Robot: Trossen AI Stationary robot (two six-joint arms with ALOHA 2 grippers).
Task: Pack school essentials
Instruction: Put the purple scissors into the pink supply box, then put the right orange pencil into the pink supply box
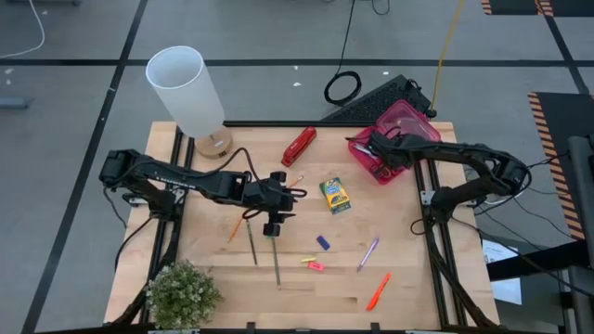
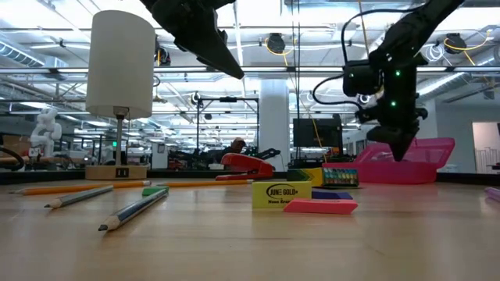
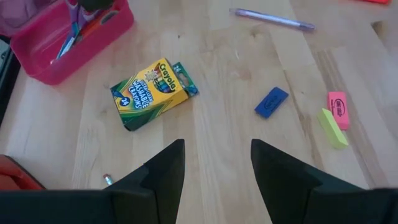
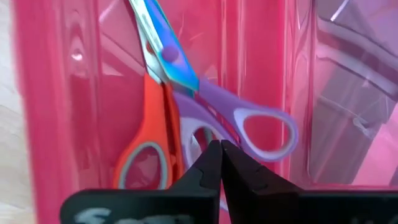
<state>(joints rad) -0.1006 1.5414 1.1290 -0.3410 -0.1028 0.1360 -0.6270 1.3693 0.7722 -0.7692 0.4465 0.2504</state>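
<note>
I see the right end effector point(image 4: 220, 163) pressed together, empty, poised over the pink box point(image 1: 405, 139), where purple scissors point(image 4: 239, 118) and red scissors point(image 4: 152, 140) lie. My left end effector point(image 3: 216, 169) hangs spread above the counter point(image 1: 408, 269), near the crayon box point(image 3: 152, 93).

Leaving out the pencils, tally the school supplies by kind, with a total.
Erasers: 3 (blue eraser, yellow eraser, pink eraser)
Scissors: 2 (purple-handled scissors, red-handled scissors), both in the pink box
Crayon box: 1
Purple pen: 1
Orange marker: 1
Red stapler: 1
Total: 9
</note>
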